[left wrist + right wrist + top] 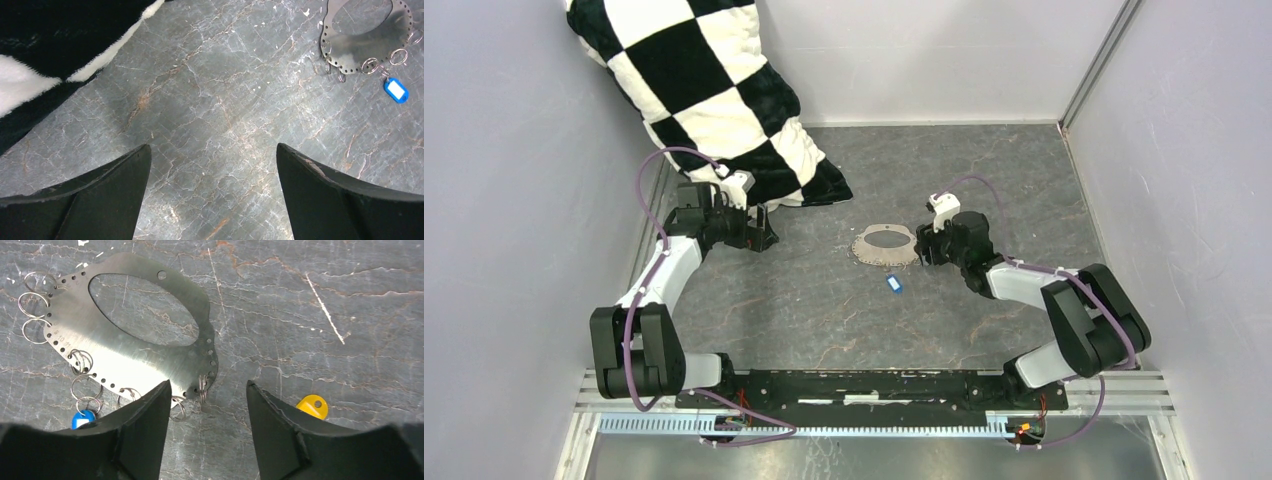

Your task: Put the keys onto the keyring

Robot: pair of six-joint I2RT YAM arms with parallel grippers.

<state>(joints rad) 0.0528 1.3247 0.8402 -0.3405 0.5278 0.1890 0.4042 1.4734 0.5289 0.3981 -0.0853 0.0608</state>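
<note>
The keyring [871, 250] is a flat oval metal plate with a large hole and several small split rings on its edge, lying mid-table. It also shows in the left wrist view [367, 42] and the right wrist view [100, 345]. The blue key [894, 284] lies by its near edge, against a small ring [87, 402]; I cannot tell if it is threaded. The yellow key [312, 406] lies on the table beside my right finger. My right gripper [207, 390] is open and empty over the plate's edge. My left gripper [212, 155] is open and empty, far to the left.
A black-and-white checkered blanket [714, 90] lies at the back left, its edge close to my left gripper [759, 238]. It also shows in the left wrist view [50, 50]. Grey walls enclose the table on three sides.
</note>
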